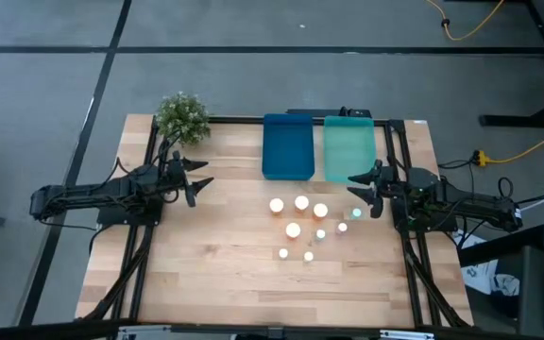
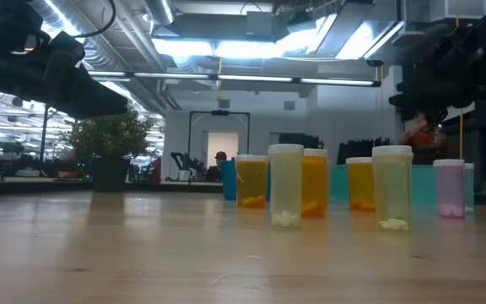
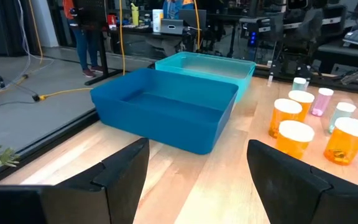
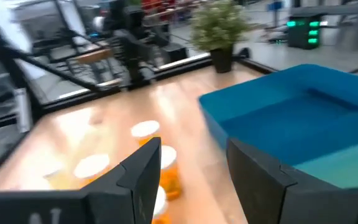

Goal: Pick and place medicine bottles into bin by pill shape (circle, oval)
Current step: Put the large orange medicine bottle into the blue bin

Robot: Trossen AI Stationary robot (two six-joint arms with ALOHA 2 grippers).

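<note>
Because the medicine bottles (image 1: pixel 302 225) stand crowded just in front of the teal tray (image 1: pixel 348 146), we fear our open, empty right gripper (image 1: pixel 364 192) beside that tray could topple neighbours; left gripper (image 1: pixel 193 177) open too.

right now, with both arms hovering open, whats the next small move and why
Probably draw the right gripper back to the right, away from the closest small white-capped bottle. Its fingers are open and empty, that bottle stands just beside them, and both the dark blue plastic tray and the teal-green plastic tray hold nothing yet. The left gripper waits farther off.
</note>
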